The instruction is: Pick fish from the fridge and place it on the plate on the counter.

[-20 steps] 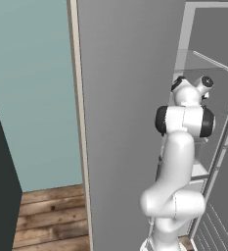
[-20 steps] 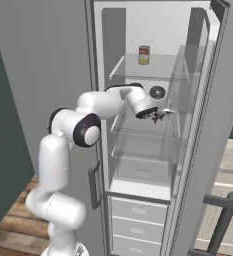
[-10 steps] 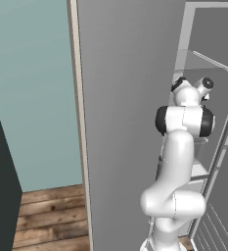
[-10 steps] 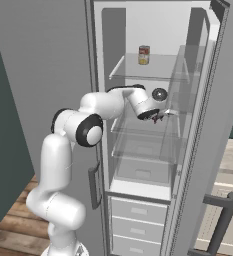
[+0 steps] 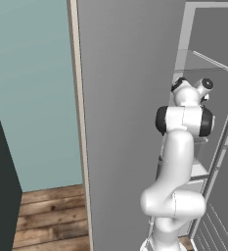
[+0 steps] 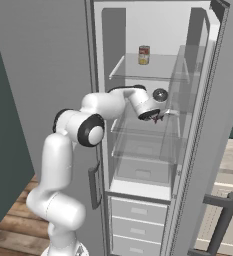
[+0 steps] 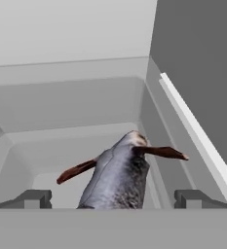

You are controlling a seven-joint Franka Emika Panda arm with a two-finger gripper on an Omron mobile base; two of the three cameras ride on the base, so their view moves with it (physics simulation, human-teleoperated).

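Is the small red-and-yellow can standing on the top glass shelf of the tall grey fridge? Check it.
Yes: in the right base view the can stands upright on the fridge's top glass shelf, above the gripper.

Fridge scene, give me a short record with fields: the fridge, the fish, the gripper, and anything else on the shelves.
fridge: tall grey fridge, door open, pale interior with clear glass shelves and white drawers at the bottom
fish: slim dark grey fish with reddish-brown fins, lying inside the fridge between the two fingertips in the hand view
gripper: two-finger gripper reaching into the middle of the fridge, jaws open, one on either side of the fish, not closed on it
other item: small can with a red and yellow label standing on the upper glass shelf
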